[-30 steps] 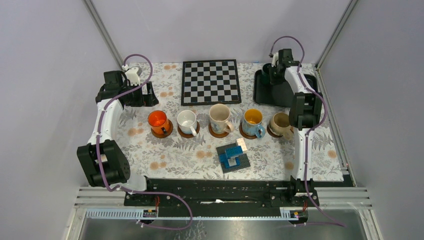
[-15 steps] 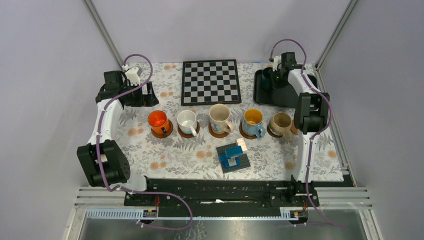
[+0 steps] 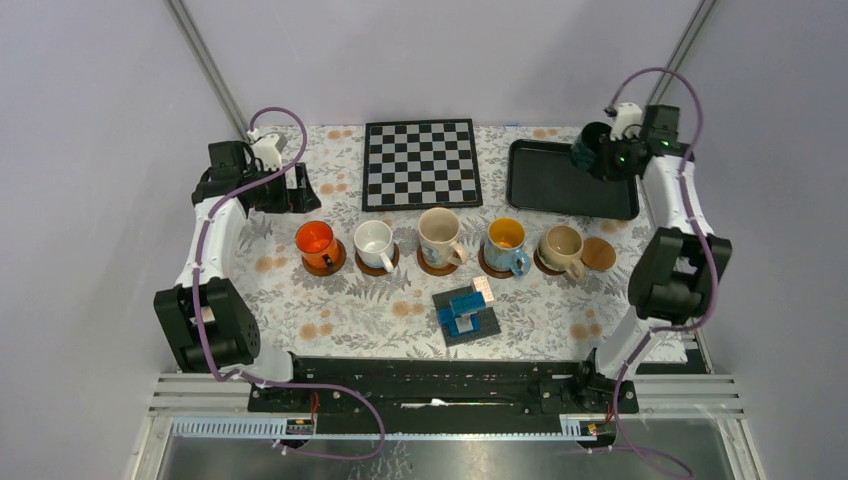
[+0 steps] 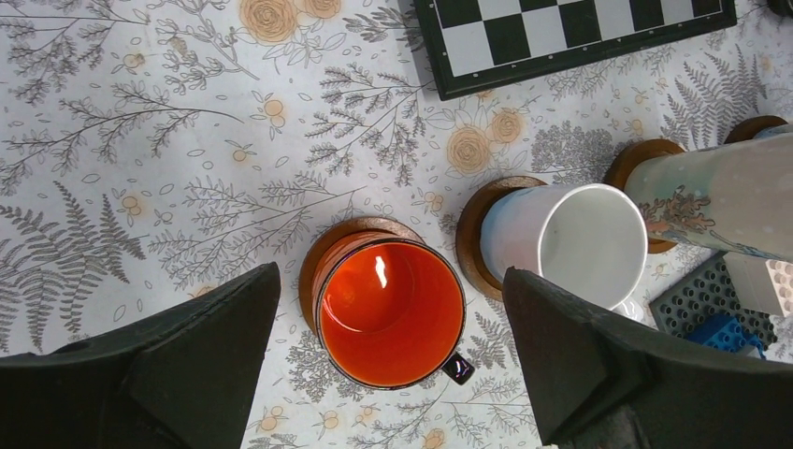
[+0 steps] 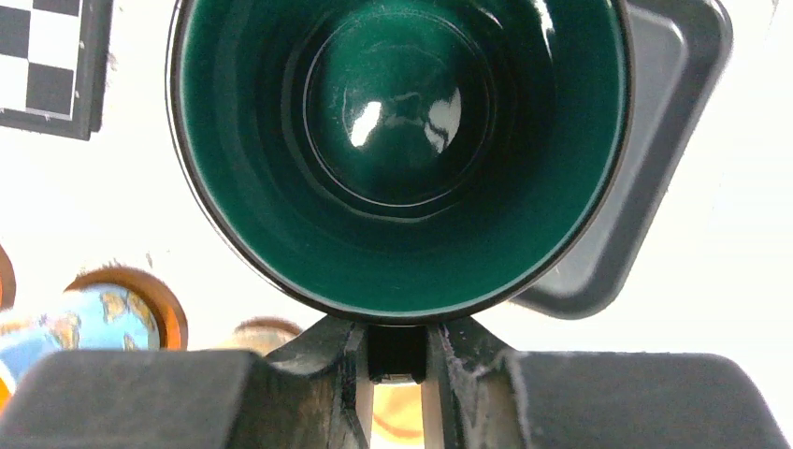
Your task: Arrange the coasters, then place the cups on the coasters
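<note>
Five cups stand in a row, each on a brown coaster: orange, white, patterned cream, blue with yellow inside and beige. A lighter coaster lies bare to the right of the beige cup. My right gripper is shut on the handle of the dark green cup, held in the air over the black tray's right end. My left gripper hangs open above the orange cup, touching nothing, with the white cup beside it.
A chessboard lies at the back centre, with the black tray to its right. A grey plate with blue bricks sits in front of the cup row. Frame posts and walls close in both back corners.
My right arm has lifted the dark green cup off the tray and swung it right, uncovering the bare coaster. The left arm has not moved.
</note>
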Motion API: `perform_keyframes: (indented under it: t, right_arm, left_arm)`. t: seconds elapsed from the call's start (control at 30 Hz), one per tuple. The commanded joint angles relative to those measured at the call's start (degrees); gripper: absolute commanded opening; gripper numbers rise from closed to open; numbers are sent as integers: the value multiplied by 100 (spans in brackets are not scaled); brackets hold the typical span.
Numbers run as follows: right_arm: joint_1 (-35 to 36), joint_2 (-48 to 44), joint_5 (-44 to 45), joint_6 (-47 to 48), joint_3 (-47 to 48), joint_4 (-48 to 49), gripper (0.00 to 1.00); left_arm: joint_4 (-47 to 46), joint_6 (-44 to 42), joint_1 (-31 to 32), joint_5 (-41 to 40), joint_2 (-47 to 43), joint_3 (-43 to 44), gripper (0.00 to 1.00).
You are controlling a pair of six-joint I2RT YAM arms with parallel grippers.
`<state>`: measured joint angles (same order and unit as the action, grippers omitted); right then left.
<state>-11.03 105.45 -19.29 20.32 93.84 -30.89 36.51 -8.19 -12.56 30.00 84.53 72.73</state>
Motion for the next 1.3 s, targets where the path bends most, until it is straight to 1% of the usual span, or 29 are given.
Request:
perform_keyframes:
  t: [0.0,0.27,0.4,0.47,0.73,0.87,1.1,1.27]
  right_arm:
    - [-442,-1115,-650,387,-688,-109,0]
    - [-1374,-2426,-1098,1191,-2158,-536,0]
    - [-1652,-2796,-1150,1443,-2747,-603,0]
    - [-1740,-2914,-1136,1516,-3072,-479,0]
    - [-1783,-3146,-948,1550,-3943,281,2]
    - [-1780,-3308,-780,1820,-4297,466,2]
    - [-1778,-3361,-569,1901,-4621,766,3]
    - [-1778,-3212,-506,1828,-4731,987,3]
  left_arm:
    - [-102,-49,65,304,88,280,99]
    - [-155,40,267,352,159,316,99]
    - [-172,83,372,329,137,321,99]
    - [-178,101,418,324,126,316,99]
    - [-215,208,483,285,133,403,99]
    - [-215,249,494,278,129,445,99]
    - [-305,291,492,262,23,272,99]
    - [-311,300,498,241,45,292,99]
